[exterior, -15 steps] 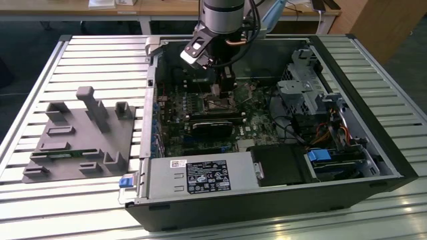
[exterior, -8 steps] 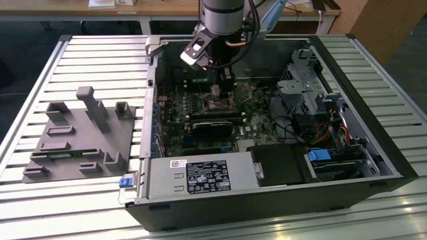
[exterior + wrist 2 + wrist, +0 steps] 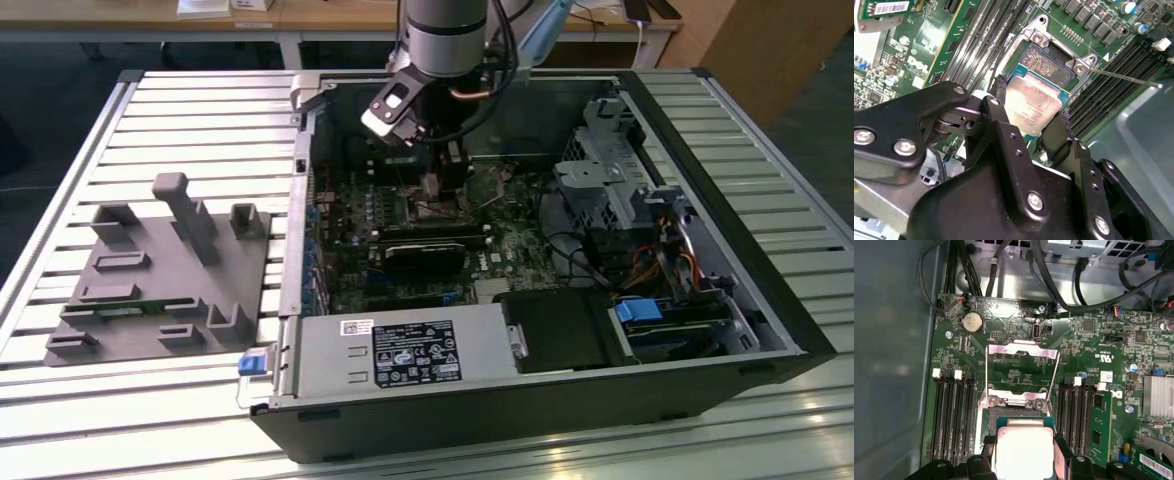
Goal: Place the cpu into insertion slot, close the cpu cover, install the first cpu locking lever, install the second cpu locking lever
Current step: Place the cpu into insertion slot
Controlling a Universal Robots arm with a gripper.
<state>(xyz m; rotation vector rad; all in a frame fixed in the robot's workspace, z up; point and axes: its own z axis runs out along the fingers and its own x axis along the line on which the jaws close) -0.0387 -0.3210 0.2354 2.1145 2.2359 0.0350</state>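
Right now your gripper has the cpu. Its two black fingers press on two sides of the chip, so they are only as far apart as the chip is wide. In both wrist views you hold the cpu over the slot, with its silver top up. It covers the near part of the slot, and the dark middle of the slot shows past it. You cannot tell from these views if the cpu touches the slot. A thin silver lever points away from one corner of the slot. In the first wrist view the cover stands open on the far side of the slot. Long black memory slots run on both sides of the slot, on the green board. A round battery sits on the board past the cover. In the exterior view your arm reaches down into the open case. A grey tray lies on the table, just beside the case on the exterior view's left.
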